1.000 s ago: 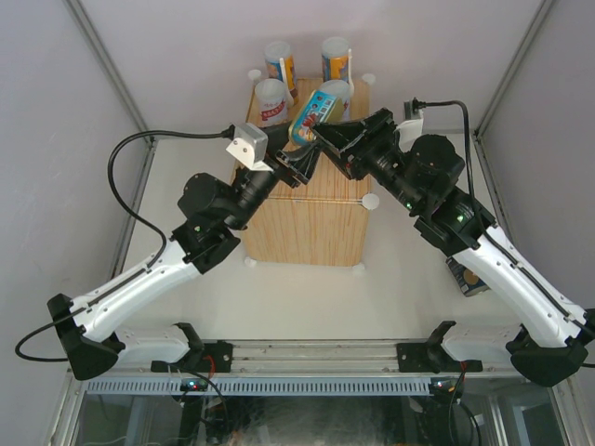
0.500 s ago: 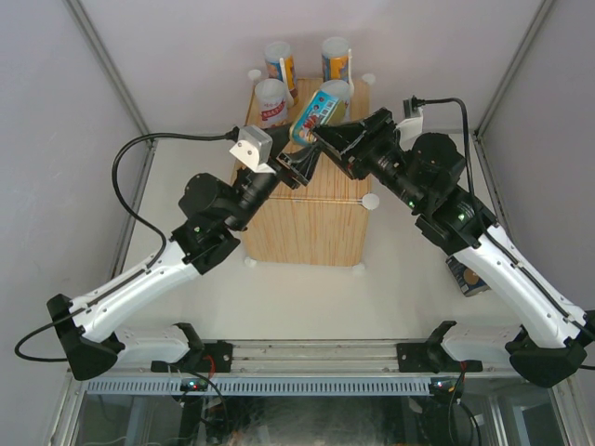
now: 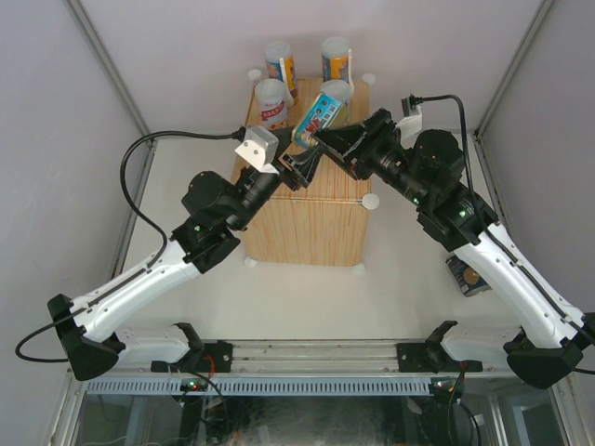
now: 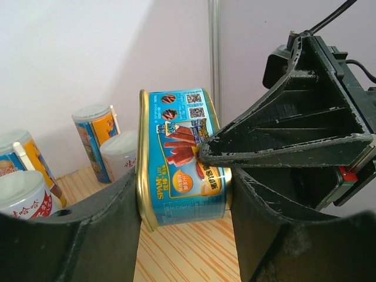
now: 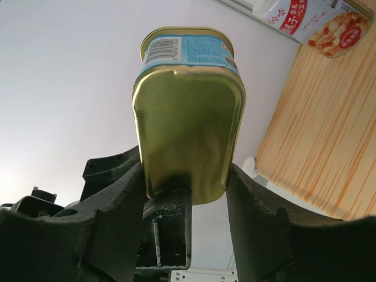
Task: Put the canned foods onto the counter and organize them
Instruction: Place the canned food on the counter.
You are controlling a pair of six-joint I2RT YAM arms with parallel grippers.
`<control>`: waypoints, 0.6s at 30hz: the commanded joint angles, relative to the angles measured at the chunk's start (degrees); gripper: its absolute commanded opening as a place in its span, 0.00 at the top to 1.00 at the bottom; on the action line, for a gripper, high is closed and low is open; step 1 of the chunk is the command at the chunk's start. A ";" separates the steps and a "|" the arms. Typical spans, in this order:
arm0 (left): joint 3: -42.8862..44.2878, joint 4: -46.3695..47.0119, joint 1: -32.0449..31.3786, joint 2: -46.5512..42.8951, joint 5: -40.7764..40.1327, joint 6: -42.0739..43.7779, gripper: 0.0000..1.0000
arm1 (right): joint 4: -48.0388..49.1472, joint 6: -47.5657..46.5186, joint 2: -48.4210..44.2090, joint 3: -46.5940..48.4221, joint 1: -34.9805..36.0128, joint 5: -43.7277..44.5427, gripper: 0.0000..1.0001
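The SPAM tin (image 4: 179,155) hangs above the wood-grain worktop (image 4: 188,252). The left claw (image 4: 183,188) and the right claw (image 5: 185,170) are both clamped on it. It seems stiff, rather heavy and smooth, so opposite flat faces give the safest hold. Its long axis lies roughly level, with the label toward the left wrist.

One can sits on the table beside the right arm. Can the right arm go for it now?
Probably not yet. The right gripper is shut on the gold-blue tin, shared with the left gripper above the counter. Free that first; the can looks otherwise clear.
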 commanded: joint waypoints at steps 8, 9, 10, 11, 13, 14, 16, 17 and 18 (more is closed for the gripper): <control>0.39 -1.49 3.92 -3.52 -6.94 7.86 1.00 | 2.10 -1.55 -0.71 0.40 -4.42 -1.93 0.56; 0.19 -1.55 3.92 -3.76 -7.35 7.95 1.00 | 2.31 -1.41 -0.64 0.22 -4.56 -2.26 0.55; -0.12 -1.36 3.93 -3.86 -7.97 7.87 1.00 | 2.37 -1.32 -0.56 0.12 -4.71 -2.53 0.54; -0.23 -1.23 3.92 -4.08 -8.39 7.88 1.00 | 2.47 -1.26 -0.45 0.03 -4.81 -2.84 0.54; -0.43 -1.00 4.02 -4.15 -9.01 8.05 1.00 | 2.72 -1.09 -0.27 -0.25 -5.17 -3.60 0.54; -0.51 -0.95 4.02 -4.30 -9.31 8.15 1.00 | 2.80 -1.05 -0.20 -0.28 -5.28 -3.91 0.52; -0.63 -0.75 4.02 -4.52 -9.69 8.40 1.00 | 2.74 -1.04 -0.07 -0.28 -5.53 -4.53 0.50; -0.64 -0.75 4.02 -4.59 -9.87 8.47 1.00 | 2.62 -1.00 0.01 -0.28 -5.63 -4.56 0.50; -0.74 -0.68 4.02 -4.69 -10.08 8.61 1.00 | 2.58 -1.08 0.06 -0.28 -5.73 -4.56 0.48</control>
